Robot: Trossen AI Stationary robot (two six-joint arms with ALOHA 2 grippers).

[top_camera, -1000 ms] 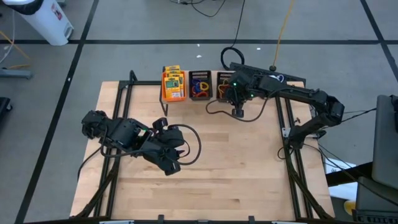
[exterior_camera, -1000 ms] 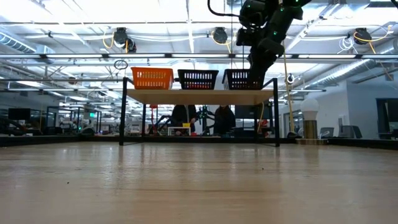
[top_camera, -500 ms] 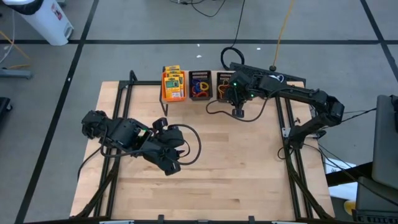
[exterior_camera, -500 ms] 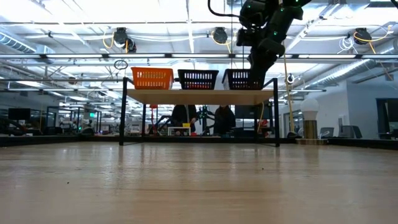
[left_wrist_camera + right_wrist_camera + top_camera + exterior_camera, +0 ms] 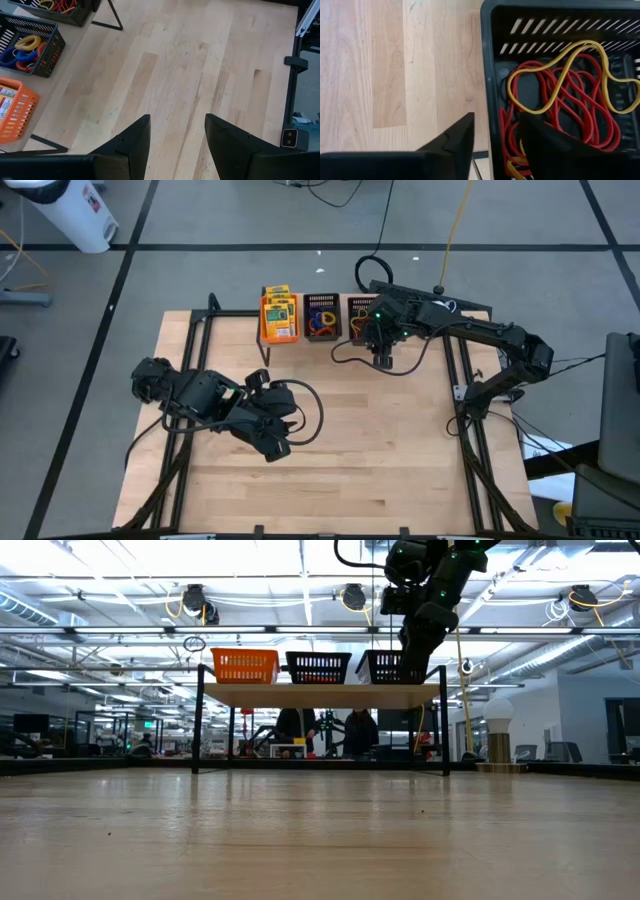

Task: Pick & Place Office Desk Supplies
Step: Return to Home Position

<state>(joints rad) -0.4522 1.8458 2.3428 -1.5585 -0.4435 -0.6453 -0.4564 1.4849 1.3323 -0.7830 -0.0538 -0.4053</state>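
On the shelf [image 5: 320, 695], at its right-arm end: a black bin [image 5: 490, 60] of rubber bands [image 5: 555, 107], the right gripper [image 5: 496, 118] poised over its rim.
All three bins stand in a row along the shelf: this one, a second black bin [image 5: 321, 317] at the middle holding mixed coloured loops, and the orange bin [image 5: 280, 330] with the yellow-and-green packs [image 5: 279, 308] at the other end. The right gripper's fingers are spread, one outside and one inside the bin wall, gripping nothing. The bin looks light and stiff, best taken by that upright rim; the bands are limp and tangled, likely to drag neighbours if pinched. The left gripper [image 5: 177, 118], well clear of the shelf, hangs over the bare table [image 5: 400, 440] with fingers parted and empty.
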